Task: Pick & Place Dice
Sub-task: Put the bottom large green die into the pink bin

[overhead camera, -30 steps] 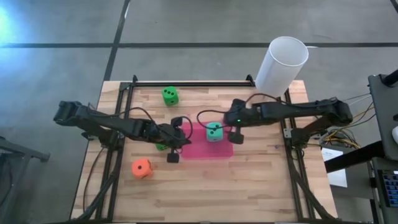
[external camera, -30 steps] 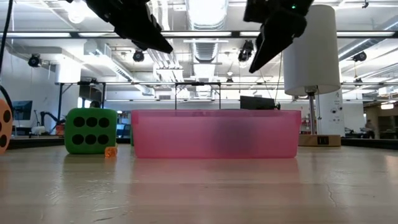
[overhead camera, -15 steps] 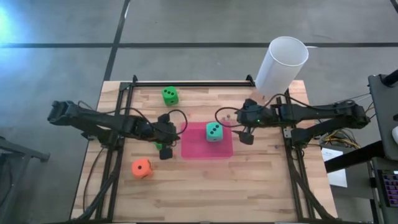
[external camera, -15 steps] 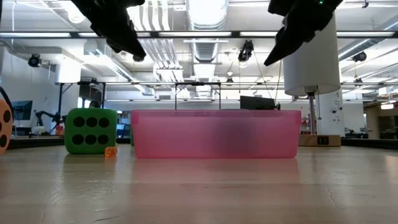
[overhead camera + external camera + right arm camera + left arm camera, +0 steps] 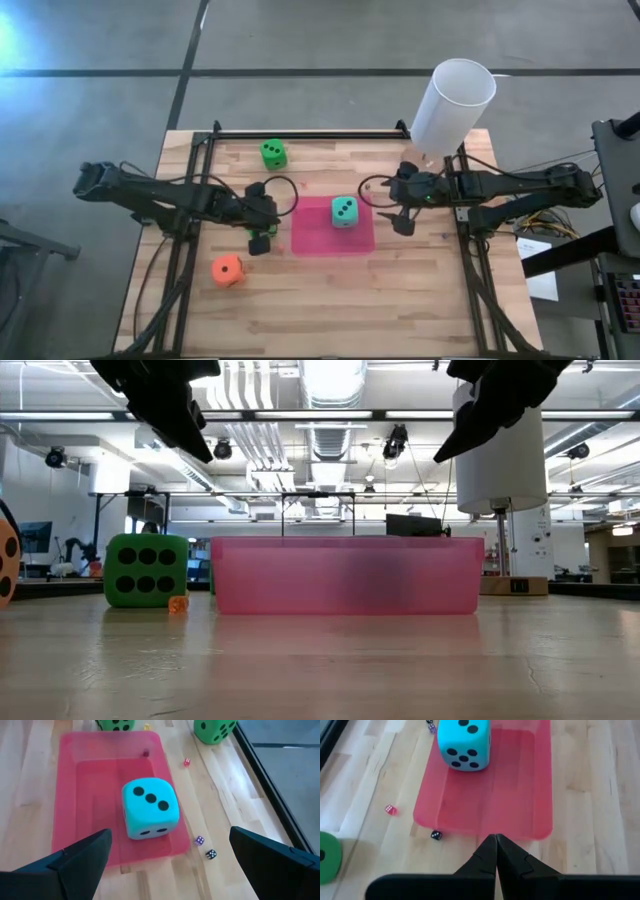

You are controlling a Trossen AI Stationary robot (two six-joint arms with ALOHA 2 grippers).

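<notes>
Table: pale wooden planks with a dark frame along its sides.

Pink tray: shallow, rectangular, near the table's middle.

Teal die: lay inside the pink tray, toward its far right part, three pips up in the right wrist view.

Green die, first: stood far and left of the tray, well apart from it.

Green die, second: sat close by the tray's left edge (largely hidden under the left arm from above); six pips faced the low camera.

Orange die: lay near and left of the tray, apart from everything else.

Tiny dice: several very small cubes in black, purple and red, scattered on the boards around the tray.

White cylinder: tall, upright at the far right corner.

Left gripper: hung above the table just left of the tray, jaws pressed together with nothing between them.

Right gripper: hung above the table just right of the tray, jaws spread wide and empty.
</notes>
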